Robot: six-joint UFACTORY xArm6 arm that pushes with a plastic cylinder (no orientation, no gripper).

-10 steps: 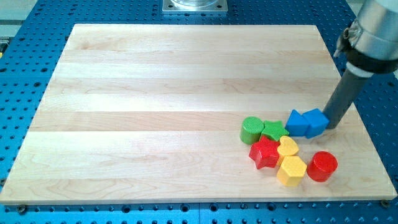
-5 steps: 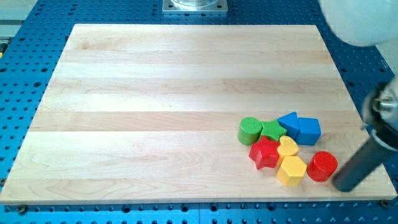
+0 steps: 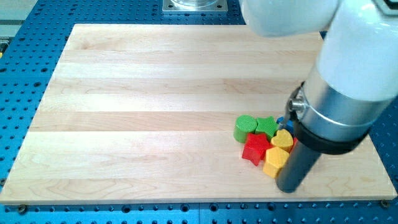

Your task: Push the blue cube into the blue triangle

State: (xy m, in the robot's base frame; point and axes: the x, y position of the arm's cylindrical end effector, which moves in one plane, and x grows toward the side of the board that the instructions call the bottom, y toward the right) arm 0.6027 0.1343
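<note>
On the wooden worktop (image 3: 155,93), from the view's left, a green cylinder (image 3: 244,129), a green star (image 3: 267,126), a red star (image 3: 255,148), a yellow heart (image 3: 282,139) and a yellow hexagon (image 3: 275,162) are seen bunched together. My tip (image 3: 288,187) is planted just right of the yellow hexagon. No claw is fitted, so nothing can be held. The blue cube and blue triangle are hidden behind the arm; only a blue sliver shows. The cube is judged light, rigid and easily slid; a flat face should be pushed squarely.
</note>
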